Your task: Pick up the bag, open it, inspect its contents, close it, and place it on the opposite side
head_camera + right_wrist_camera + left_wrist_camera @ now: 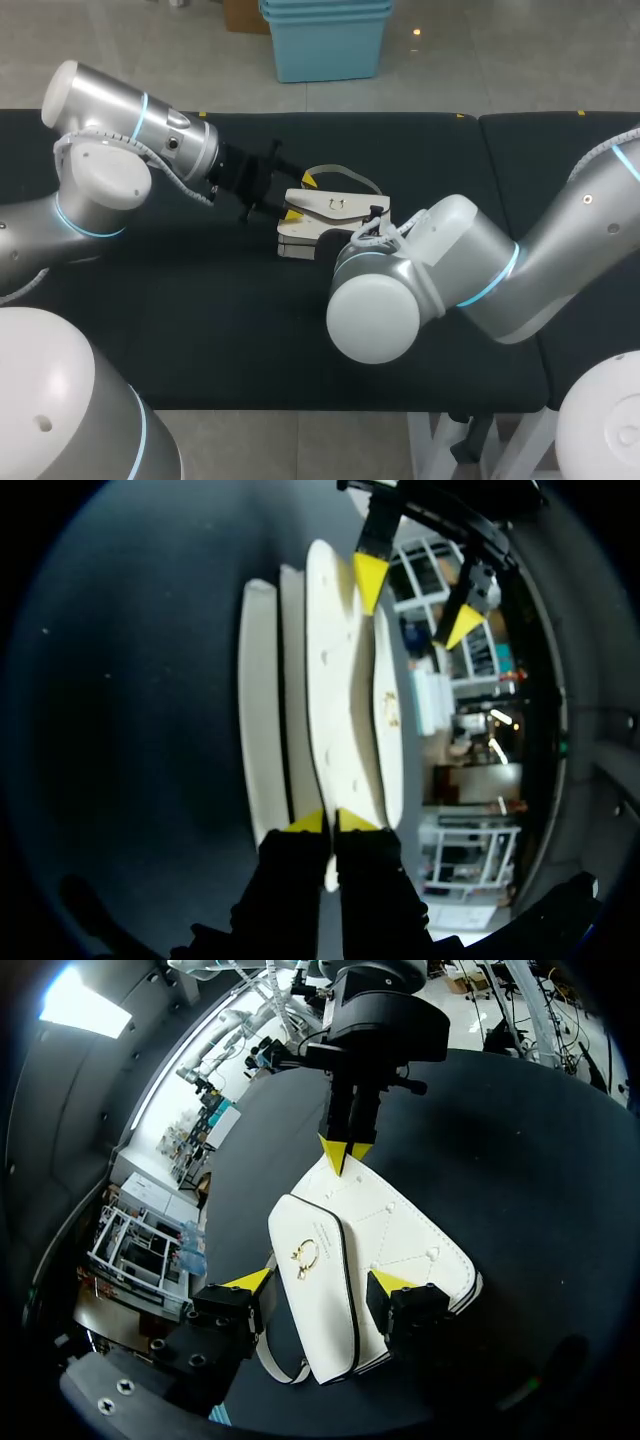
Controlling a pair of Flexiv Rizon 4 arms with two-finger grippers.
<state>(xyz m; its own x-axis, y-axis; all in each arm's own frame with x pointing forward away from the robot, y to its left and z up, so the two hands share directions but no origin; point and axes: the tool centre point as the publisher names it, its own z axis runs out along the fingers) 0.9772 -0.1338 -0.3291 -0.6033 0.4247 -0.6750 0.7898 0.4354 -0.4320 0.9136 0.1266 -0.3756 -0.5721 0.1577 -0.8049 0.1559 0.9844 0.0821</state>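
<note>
The right claw (330, 823) is pinched almost shut on the right end of the white bag (345, 680). The left claw (318, 1280) gapes wide around its flap. The bag lies mid-table (200, 330), flap seemingly clasped, so opening, inspecting, closing and moving remain. Its strap (345, 178) loops on the far side, a possible snag.

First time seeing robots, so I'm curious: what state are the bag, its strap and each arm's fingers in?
Bag: lying on the table, flap down.
Strap: slack, beside the bag.
Left arm's fingers: open, one on either side of the bag's flap.
Right arm's fingers: shut on one end of the bag.
</note>
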